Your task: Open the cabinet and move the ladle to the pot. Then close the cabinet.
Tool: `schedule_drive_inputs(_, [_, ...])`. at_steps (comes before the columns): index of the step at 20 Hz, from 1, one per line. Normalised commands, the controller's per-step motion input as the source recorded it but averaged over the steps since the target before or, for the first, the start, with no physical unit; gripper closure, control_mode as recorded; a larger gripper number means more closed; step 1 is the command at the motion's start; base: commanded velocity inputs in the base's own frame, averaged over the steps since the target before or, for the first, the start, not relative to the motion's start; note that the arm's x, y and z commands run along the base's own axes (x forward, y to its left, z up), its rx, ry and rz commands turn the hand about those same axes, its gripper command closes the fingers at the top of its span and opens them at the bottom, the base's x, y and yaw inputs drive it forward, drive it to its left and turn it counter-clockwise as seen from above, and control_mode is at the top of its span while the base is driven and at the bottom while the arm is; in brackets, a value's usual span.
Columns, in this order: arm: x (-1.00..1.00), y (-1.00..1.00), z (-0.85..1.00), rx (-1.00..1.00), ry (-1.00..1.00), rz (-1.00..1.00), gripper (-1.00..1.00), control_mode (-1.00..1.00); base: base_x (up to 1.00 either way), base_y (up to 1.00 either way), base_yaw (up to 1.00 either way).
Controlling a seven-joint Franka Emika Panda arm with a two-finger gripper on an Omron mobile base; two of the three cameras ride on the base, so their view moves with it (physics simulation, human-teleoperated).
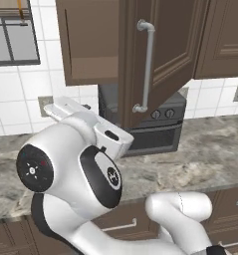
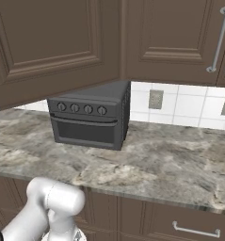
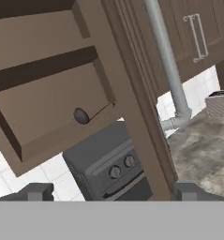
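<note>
Ladle [image 3: 81,115] in open cabinet [image 3: 48,108], above oven [image 3: 108,164].

A dark grey oven [image 2: 89,120] with four knobs stands far back on the marbled counter [image 2: 170,164], against the white tiled wall [image 2: 189,106]. Wall sockets [image 2: 156,99] sit right of it; brown drawers [image 2: 194,228] run below the counter's near edge.

Kitchen — wooden wall cabinets [image 2: 175,37], stone counter [image 2: 170,160], countertop oven [image 2: 88,120], tiled wall [image 1: 21,94]
</note>
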Motion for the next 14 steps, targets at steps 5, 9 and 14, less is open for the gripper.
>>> schedule_drive_inputs(5, [0.4,0.0,-0.2,0.0,0.0,-0.12,-1.0,-1.0,0.0,0.0,0.0])
schedule_drive_inputs(9, [0.38,0.0,-0.13,0.0,0.0,-0.12,-1.0,-1.0,0.0,0.0,0.0])
schedule_drive_inputs(14, [0.31,0.0,0.0,0.0,0.0,-0.14,-1.0,-1.0,0.0,0.0,0.0])
